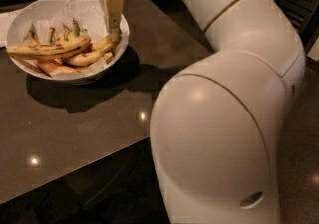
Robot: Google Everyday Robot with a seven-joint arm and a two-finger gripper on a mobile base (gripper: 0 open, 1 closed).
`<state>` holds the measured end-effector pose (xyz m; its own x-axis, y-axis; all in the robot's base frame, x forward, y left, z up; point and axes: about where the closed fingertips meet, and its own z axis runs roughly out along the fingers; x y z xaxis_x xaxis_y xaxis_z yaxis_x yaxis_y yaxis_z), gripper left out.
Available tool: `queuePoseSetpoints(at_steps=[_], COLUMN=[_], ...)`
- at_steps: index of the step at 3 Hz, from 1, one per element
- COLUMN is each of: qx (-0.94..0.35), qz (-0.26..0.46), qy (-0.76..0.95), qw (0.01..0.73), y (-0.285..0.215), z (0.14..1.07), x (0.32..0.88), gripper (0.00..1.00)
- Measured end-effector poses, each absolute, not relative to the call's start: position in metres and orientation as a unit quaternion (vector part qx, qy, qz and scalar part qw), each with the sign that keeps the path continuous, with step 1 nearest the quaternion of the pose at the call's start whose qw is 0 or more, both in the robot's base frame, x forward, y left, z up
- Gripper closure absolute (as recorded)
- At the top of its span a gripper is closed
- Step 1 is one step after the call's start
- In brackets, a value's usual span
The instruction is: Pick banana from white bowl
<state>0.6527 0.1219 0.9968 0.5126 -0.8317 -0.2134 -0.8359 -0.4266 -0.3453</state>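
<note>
The white bowl [123,45] stands on the dark table at the upper left, lined with crumpled white paper. Several yellow bananas lie in it: a long one [47,50] across the front left and a shorter one [89,57] at the front right. My gripper [112,19] hangs down from the top edge over the bowl's right side, its tip just above the right end of the banana pile. It holds nothing that I can see.
The bowl rests on a brown glossy table [99,118] whose front edge runs diagonally across the lower left. My large white arm [234,98] fills the right half of the view. A white sheet [5,19] lies left of the bowl.
</note>
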Motion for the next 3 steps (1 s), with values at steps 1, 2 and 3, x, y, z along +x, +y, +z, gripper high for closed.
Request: queuePoseSetpoints(at_steps=[1, 2, 3], qx=[-0.848, -0.85, -0.853], qz=[0.001, -0.002, -0.005], qy=[0.494, 0.493, 0.489], qw=[0.193, 0.185, 0.182], y=[0.133, 0.141, 0.146], z=[0.986, 0.98, 0.98], x=[0.656, 0.656, 0.656], gripper=[0.31, 0.27, 0.26])
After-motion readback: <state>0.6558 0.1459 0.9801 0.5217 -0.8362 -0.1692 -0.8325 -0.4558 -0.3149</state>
